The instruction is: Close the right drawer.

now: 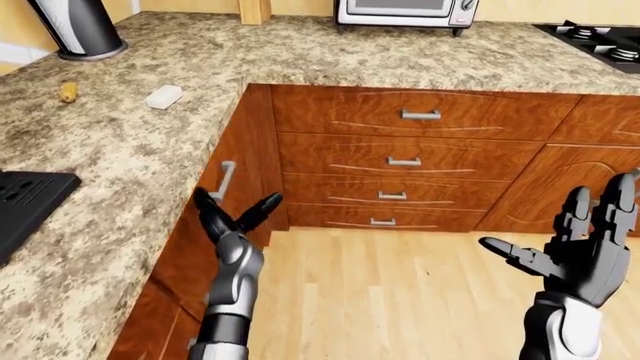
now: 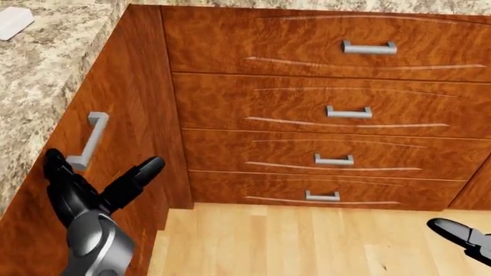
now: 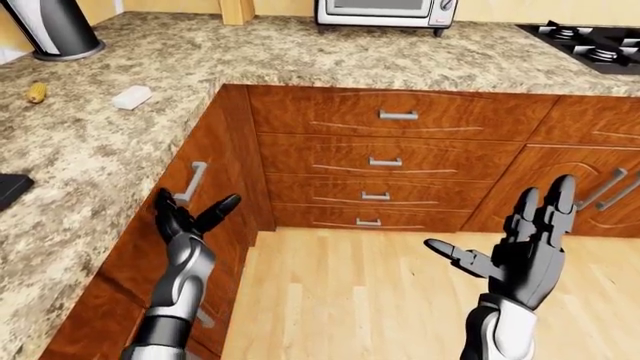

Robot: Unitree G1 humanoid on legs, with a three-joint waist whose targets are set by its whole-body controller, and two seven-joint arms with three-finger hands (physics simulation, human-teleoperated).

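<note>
The reddish wooden drawer with its grey bar handle sits at nine o'clock, apparently flush; the left hand spreads wide below it; one flat, square press confirms closure; the right hand hangs wide, idle.

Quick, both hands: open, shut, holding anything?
Left hand: open, fingers spread against the drawer front just below its handle, gripping nothing.
Right hand: open, fingers spread, raised over the floor, empty.
</note>
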